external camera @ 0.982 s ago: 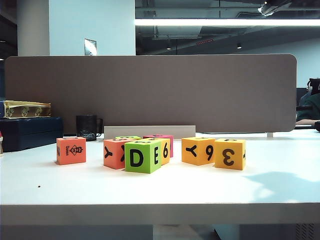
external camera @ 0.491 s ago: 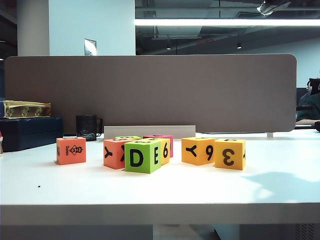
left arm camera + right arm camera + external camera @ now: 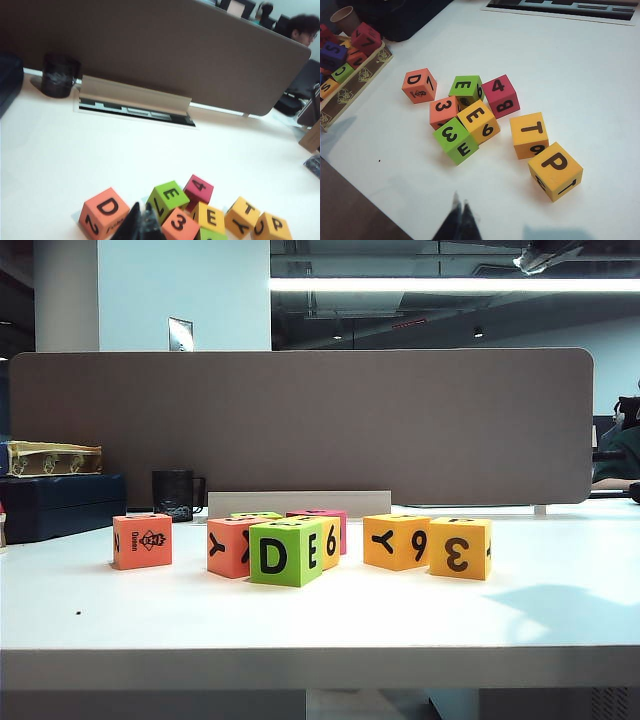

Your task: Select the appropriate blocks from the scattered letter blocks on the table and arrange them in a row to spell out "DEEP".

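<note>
Starting on the white bench [image 3: 600, 75]: eight cubes cluster mid-bench; count two red-orange, two lime, two amber, one yellow, one pink. You want top faces D, E, E, P. Take the red-orange D cube [image 3: 419, 85] first, squarely. Left pincer [image 3: 142, 226] and right pincer [image 3: 460, 214] hover pressed together, empty; spread yours before descending.

A long brown-grey partition panel [image 3: 300, 425] with rounded corners stands along the table's far edge, a pale cable flap [image 3: 298, 503] at its foot. Above it a ceiling light strip [image 3: 450, 285] glows under dark ducting, beside a pale blue wall [image 3: 180, 290]. A black mug [image 3: 175, 495] and a dark blue box [image 3: 60, 505] sit at the left.
</note>
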Robot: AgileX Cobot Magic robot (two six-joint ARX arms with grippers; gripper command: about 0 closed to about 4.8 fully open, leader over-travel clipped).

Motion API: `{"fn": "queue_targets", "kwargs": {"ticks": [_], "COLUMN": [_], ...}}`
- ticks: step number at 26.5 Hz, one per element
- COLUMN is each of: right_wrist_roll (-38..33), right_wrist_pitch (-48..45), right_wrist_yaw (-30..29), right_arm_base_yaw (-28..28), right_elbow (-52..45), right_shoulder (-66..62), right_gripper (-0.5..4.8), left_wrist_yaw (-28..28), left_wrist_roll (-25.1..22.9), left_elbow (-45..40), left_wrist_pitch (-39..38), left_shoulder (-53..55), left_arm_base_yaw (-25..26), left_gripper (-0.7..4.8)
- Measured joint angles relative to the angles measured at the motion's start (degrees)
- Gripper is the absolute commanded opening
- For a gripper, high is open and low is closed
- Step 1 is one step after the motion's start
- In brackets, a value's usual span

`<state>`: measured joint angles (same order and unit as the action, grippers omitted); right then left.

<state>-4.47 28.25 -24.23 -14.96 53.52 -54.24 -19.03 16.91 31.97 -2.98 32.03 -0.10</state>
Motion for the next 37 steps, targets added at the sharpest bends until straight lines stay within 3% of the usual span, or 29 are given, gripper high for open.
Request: {"fn": "queue_targets", "kwargs": {"ticks": [11, 24, 37], "right_wrist_roll": [0.00, 0.00, 0.04], "right_wrist_pitch": [0.13, 0.31, 1.51], "right_wrist_yaw": [-1.09, -1.11, -1.11], "right_arm_base_yaw": [-0.04, -0.04, -0.02], "right_elbow": [0.00, 0.02, 0.02], "right_shoulder": [0.00, 0.00, 0.00], "right_gripper": [-0.06, -0.06, -0.05], "left_wrist_yaw": [-4.13, -3.93, 0.02], "left_wrist_roll": [-2.36, -12.17, -24.11], "left_elbow": [11.78, 25.40, 42.56], "left_wrist_pitch": [-0.66, -2.51, -13.57], "left_shoulder": [20.02, 40.30, 58.88], "left_arm_base_yaw": [0.00, -1.11, -7.72], "left_gripper": [-0.04, -0.04, -0.01]}}
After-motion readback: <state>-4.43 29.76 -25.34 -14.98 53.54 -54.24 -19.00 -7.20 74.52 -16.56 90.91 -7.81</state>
